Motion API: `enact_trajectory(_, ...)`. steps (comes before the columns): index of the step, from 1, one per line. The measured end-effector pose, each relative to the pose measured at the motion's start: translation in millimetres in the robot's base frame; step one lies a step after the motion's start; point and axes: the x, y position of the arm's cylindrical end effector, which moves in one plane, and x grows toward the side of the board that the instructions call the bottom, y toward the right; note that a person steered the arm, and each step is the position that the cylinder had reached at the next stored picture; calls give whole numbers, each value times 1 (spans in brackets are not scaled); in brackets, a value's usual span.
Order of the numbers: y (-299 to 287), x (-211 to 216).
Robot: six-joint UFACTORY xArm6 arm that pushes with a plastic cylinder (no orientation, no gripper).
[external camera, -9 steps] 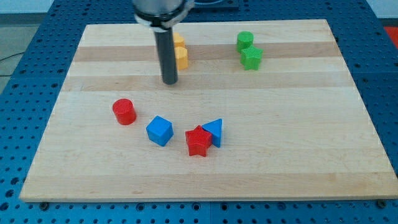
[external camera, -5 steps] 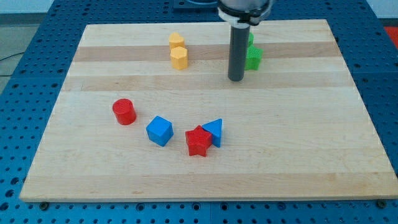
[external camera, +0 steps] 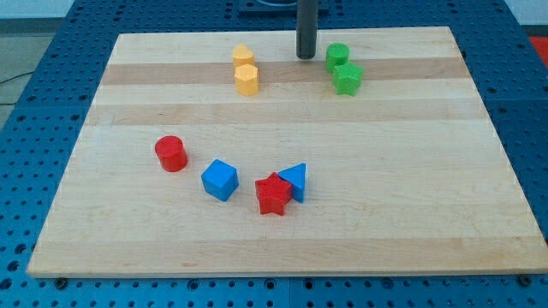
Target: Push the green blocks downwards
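Moving up, my tip (external camera: 306, 56) now sits near the table's (external camera: 411, 205) top edge, just left of the green cylinder (external camera: 337, 56). No hand shows. The green star (external camera: 347, 79) touches it below. Both look light, hard and slidey; push from above.

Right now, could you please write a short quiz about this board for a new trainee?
1. True or false: my tip touches the green cylinder.
2. Which block does the red star touch? A) blue cube B) blue triangle C) red cylinder
3. Fill in: the green star lies just below the green ____.

Key:
1. False; my tip stands a little to the view's left of it, with a gap.
2. B
3. cylinder
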Motion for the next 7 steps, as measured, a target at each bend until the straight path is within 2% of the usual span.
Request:
enact_trajectory(3, -1, -8)
enact_trajectory(5, 53, -35)
enact_trajectory(6, 62, -10)
enact_trajectory(7, 54, 35)
